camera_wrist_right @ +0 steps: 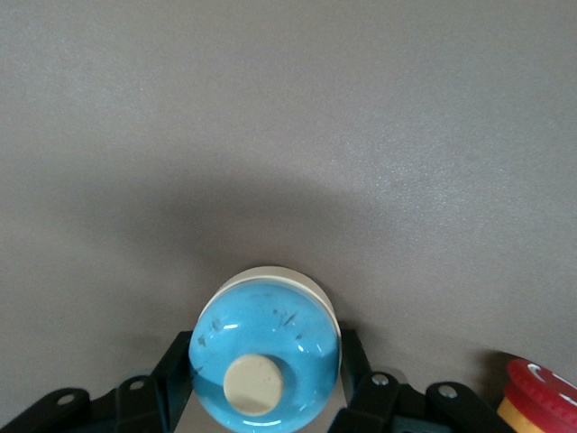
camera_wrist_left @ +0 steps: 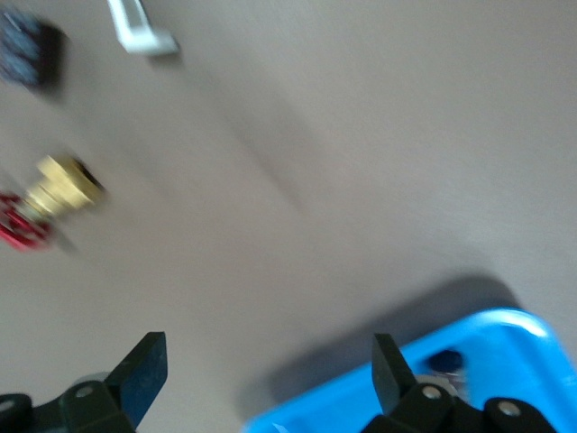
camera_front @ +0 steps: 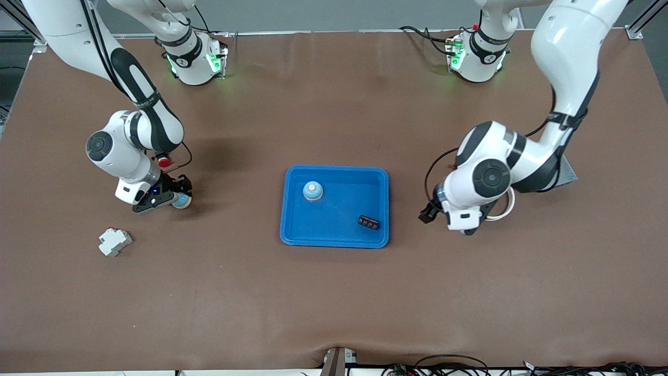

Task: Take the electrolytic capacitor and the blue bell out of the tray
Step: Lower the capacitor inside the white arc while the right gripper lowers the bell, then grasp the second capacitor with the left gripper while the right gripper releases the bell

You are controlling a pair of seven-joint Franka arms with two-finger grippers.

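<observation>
A blue tray (camera_front: 334, 175) lies mid-table. In it stand a blue bell (camera_front: 312, 191) with a cream button and a small black capacitor (camera_front: 369, 223), which lies nearer the front camera. My right gripper (camera_front: 175, 199) (camera_wrist_right: 266, 361) is low over the table toward the right arm's end, shut on a second blue bell (camera_front: 182, 200) (camera_wrist_right: 266, 347). My left gripper (camera_front: 429, 213) (camera_wrist_left: 268, 365) hangs open and empty beside the tray's edge (camera_wrist_left: 451, 379), on the left arm's side. Its fingers (camera_wrist_left: 144, 370) hold nothing.
A brass fitting with a red handle (camera_front: 164, 162) (camera_wrist_left: 59, 189) (camera_wrist_right: 541, 392) lies close to the left gripper. A white plastic block (camera_front: 115, 242) (camera_wrist_left: 140, 27) sits nearer the front camera. A white curved handle lies under the left arm.
</observation>
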